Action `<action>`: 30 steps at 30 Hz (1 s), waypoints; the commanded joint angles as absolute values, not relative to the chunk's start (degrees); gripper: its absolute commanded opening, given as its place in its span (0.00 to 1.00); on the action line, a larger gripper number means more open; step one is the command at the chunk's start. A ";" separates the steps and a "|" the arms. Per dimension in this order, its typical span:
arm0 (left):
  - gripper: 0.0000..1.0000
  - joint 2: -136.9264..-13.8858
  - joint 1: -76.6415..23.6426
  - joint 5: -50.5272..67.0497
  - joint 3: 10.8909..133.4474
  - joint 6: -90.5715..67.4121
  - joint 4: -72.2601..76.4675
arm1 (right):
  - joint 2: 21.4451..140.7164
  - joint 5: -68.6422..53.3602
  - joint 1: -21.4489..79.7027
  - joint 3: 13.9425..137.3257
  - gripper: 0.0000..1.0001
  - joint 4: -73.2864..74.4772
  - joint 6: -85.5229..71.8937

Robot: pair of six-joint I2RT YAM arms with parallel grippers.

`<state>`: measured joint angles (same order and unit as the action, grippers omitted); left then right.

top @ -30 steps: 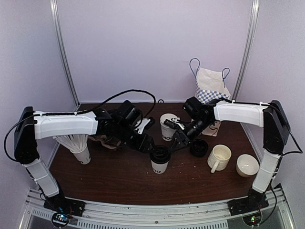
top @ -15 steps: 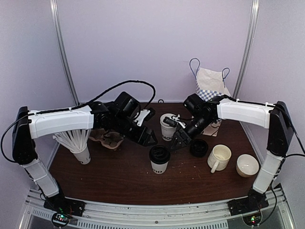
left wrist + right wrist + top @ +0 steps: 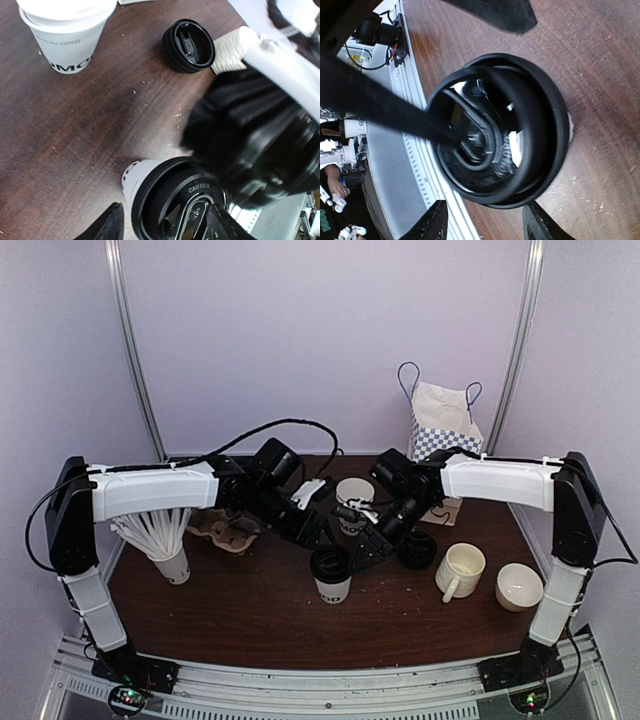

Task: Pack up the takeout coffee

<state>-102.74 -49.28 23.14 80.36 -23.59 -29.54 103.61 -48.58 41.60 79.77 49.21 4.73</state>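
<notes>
Takeout coffee, item one: lidded MOO cup, upright at the centre of the table, slightly toward the near edge, black lid on top. Left gripper hangs directly over it, reaching in from the far left, jaws apart, one fingertip on either side of the lid. In the left wrist view a gap shows between one fingertip and the lid rim, and no grip is visible. Right gripper reaches toward the same cup from the far right, jaws likewise apart, the lid just ahead of its fingertips. Both grippers sit close together above the cup.

Item two: open MOO cup, no lid, upright, just beyond the lidded one, between the two wrists.

Item three: loose black lid, flat on the table, right of the lidded cup.

Other stock:
- cardboard cup carrier, left of centre under the left arm
- plain cup of white straws, at the left edge
- cream mug and cream bowl, near right
- checked paper bag, standing far right
</notes>
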 commanded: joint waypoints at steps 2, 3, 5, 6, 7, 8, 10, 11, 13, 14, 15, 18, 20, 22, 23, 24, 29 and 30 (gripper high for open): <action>0.59 -102.08 -48.78 26.77 79.79 -23.79 -26.48 | 107.31 -45.57 40.15 85.57 0.47 51.66 5.96; 0.58 -101.49 -48.78 26.30 79.08 -24.03 -26.12 | 108.13 -45.73 39.60 86.58 0.46 52.11 5.94; 0.58 -100.37 -48.78 25.62 77.79 -24.28 -25.74 | 109.72 -45.92 38.70 88.41 0.44 52.86 6.06; 0.58 -99.90 -48.78 25.49 77.18 -24.34 -25.70 | 110.42 -45.84 38.42 89.25 0.44 53.17 6.02; 0.58 -99.59 -48.78 25.37 76.66 -24.45 -25.67 | 111.05 -45.80 38.27 90.05 0.44 53.34 6.01; 0.58 -99.32 -48.78 25.28 76.18 -24.56 -25.73 | 111.59 -45.80 38.24 90.74 0.43 53.63 6.06; 0.58 -98.85 -48.78 24.98 75.21 -24.73 -25.68 | 112.64 -46.30 38.23 91.76 0.43 54.06 5.94; 0.58 -98.65 -48.78 24.64 74.81 -24.73 -25.52 | 112.95 -46.66 38.23 91.98 0.43 54.14 5.96; 0.58 -98.45 -48.76 24.04 74.21 -24.73 -25.41 | 113.19 -46.79 38.23 92.12 0.43 54.29 5.89; 0.58 -98.45 -48.78 23.96 74.18 -24.82 -25.30 | 113.20 -46.72 38.23 92.08 0.43 54.39 5.87; 0.58 -98.44 -48.78 23.91 74.18 -24.83 -25.21 | 113.17 -46.57 38.23 92.07 0.43 54.51 5.95; 0.56 -98.15 -48.77 23.82 74.35 -25.26 -24.46 | 112.46 -45.31 38.15 91.76 0.44 55.00 6.42; 0.56 -97.74 -48.74 23.76 74.44 -25.43 -23.95 | 111.76 -44.60 38.07 91.38 0.45 55.11 6.72; 0.56 -97.13 -48.78 23.83 74.53 -25.45 -23.30 | 111.18 -43.90 37.98 91.02 0.45 55.17 7.09; 0.56 -96.86 -48.77 23.70 74.53 -25.48 -23.06 | 110.96 -43.60 37.93 90.93 0.46 55.26 7.19; 0.56 -96.67 -48.77 23.64 74.60 -25.49 -22.83 | 110.78 -43.29 37.78 90.84 0.46 55.28 7.39; 0.65 -96.74 -48.71 24.33 74.69 -25.42 -21.50 | 110.17 -41.97 37.18 90.20 0.49 55.37 8.20; 0.65 -97.14 -48.69 24.22 74.81 -25.63 -21.52 | 110.13 -42.01 37.11 90.13 0.49 55.37 8.25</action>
